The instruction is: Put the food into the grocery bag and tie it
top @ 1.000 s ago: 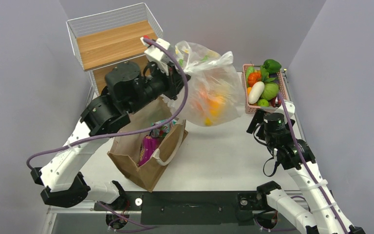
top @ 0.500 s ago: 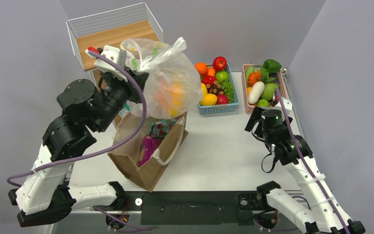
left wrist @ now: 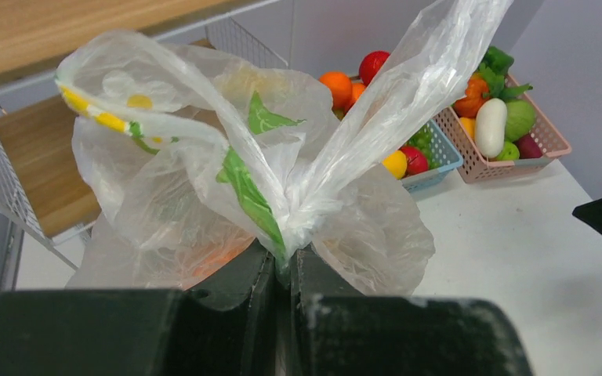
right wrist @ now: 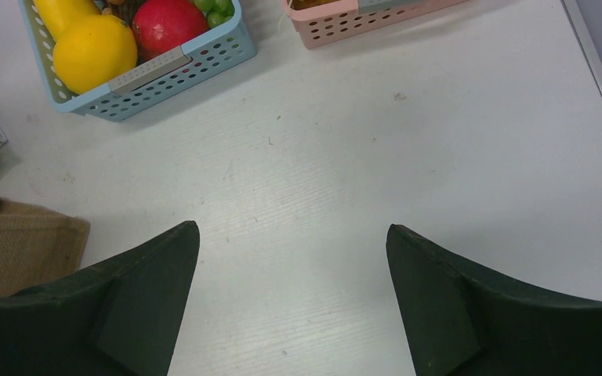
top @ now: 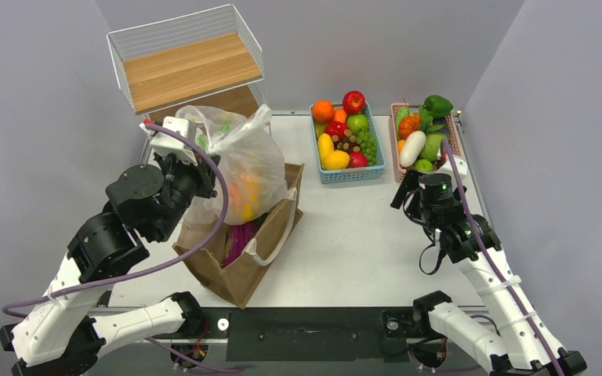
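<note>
Clenching the grocery bag [left wrist: 204, 188] by its neck, left pincer [left wrist: 284, 270] holds it over a paper bag [top: 239, 274] — right pincer [right wrist: 291, 231] released, empty.

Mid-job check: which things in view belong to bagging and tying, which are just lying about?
Job: grocery bag, toy fruits inside it, left gripper, jaws shut on its neck, brown paper bag below.
Lying about: blue basket, pink basket, wire shelf, right gripper, open.

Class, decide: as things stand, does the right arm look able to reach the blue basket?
Probably yes. The right gripper is open and empty, and only bare table lies between it and the blue basket.
</note>
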`<action>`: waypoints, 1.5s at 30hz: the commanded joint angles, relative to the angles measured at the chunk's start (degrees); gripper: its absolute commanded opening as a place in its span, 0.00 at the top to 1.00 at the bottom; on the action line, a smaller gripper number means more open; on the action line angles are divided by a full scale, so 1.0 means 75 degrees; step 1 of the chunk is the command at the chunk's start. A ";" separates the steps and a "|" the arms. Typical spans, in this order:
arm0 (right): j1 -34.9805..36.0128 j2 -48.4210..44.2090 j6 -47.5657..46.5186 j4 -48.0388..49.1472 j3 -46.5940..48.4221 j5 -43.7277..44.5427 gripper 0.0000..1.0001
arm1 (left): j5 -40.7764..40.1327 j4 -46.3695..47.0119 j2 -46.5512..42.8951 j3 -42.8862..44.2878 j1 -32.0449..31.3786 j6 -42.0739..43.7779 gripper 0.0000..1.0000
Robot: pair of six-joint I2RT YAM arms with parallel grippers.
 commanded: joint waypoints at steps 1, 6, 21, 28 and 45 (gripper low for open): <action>0.0038 0.0082 0.0117 0.0373 -0.0078 -0.0094 0.15 | 0.0097 0.0079 -0.0258 -0.0697 -0.0008 -0.0736 1.00; 0.0031 0.0135 0.0112 0.0460 -0.0123 -0.0145 0.15 | 0.0552 0.0042 -0.0381 -0.1370 -0.0008 -0.1496 1.00; 0.0040 0.0098 0.0120 0.0583 -0.0356 -0.0242 0.15 | 0.1467 0.1224 -0.0132 -0.3352 -0.0027 -0.4059 1.00; 0.0039 0.0051 0.0051 0.0587 -0.0451 -0.0281 0.15 | 0.0785 0.1009 -0.0110 -0.3426 0.0385 -0.3786 1.00; 0.0038 0.0257 0.0024 0.0698 -0.0461 -0.0448 0.15 | 0.2173 0.0807 0.0617 -0.4425 0.1773 -0.3367 1.00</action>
